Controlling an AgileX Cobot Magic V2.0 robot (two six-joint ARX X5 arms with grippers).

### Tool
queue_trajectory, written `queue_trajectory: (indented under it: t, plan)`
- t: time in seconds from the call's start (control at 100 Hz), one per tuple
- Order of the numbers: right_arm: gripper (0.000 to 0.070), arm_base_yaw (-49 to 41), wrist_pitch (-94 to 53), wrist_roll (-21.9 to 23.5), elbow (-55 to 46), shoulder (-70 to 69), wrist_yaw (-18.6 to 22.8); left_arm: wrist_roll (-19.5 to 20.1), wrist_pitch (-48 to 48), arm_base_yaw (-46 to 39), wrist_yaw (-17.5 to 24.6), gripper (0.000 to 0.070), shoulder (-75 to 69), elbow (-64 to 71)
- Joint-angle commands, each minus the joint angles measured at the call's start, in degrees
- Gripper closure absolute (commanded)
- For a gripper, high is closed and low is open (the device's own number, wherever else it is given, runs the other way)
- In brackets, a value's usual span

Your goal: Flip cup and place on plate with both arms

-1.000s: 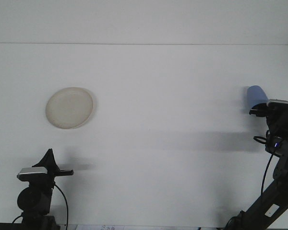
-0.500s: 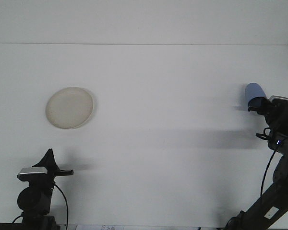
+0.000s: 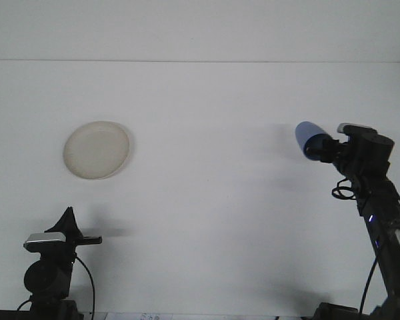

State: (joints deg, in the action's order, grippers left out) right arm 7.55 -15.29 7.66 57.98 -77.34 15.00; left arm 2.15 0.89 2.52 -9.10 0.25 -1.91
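Your white bench (image 3: 207, 220) carries the plate (image 3: 97, 149), well left of the right tool (image 3: 328, 149). That tool is clamped on the blue cup (image 3: 311, 140), lying sideways above the bench. Left tool (image 3: 87, 240): closed.

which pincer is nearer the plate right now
Left. The left pincer sits low on the table, just below the plate. The right pincer is far across on the right side, holding the blue cup.
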Motion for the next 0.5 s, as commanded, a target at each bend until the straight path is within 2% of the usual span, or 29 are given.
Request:
queue_trajectory:
  t: [0.0,0.21,0.35,0.49]
  plan:
    - [0.0699,-5.1,-7.1,-2.3,1.6,1.3,-2.1,-0.3,0.8,0.0,-0.3,0.0687,-0.1,1.1]
    - [0.07,-23.2,-29.6,-6.6,6.9,0.8,-3.5,-0.3,0.8,0.0,-0.3,0.0688,-0.1,1.1]
    - [0.07,-32.8,-35.7,-6.8,8.2,-1.3,-3.6,-0.3,0.8,0.0,-0.3,0.0687,-0.1,1.1]
    - [0.0699,-38.8,-40.1,-6.6,8.4,-4.3,-4.2,-0.3,0.8,0.0,-0.3,0.0687,-0.1,1.1]
